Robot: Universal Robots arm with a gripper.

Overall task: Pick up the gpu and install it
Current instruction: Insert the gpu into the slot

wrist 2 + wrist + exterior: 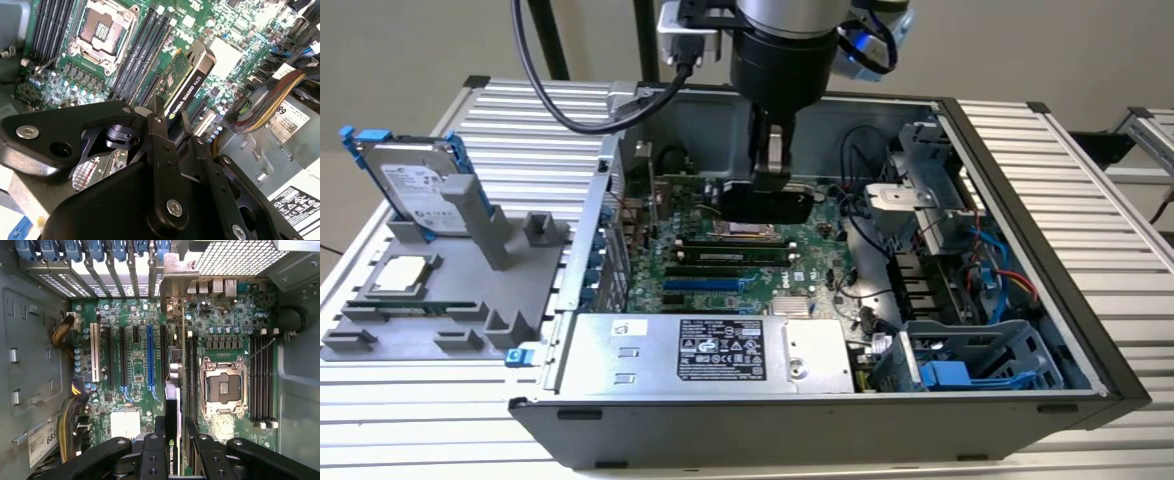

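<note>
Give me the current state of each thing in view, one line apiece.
gpu: held on edge in the jaws above the motherboard, not yet seated.
gripper: shut on the gpu, inside the case.
computer case: side panel off, interior exposed.
processor socket: empty, no chip or cooler on it.
blue expansion slot: empty.
hard drive: standing upright in the grey holder outside the case.
</note>
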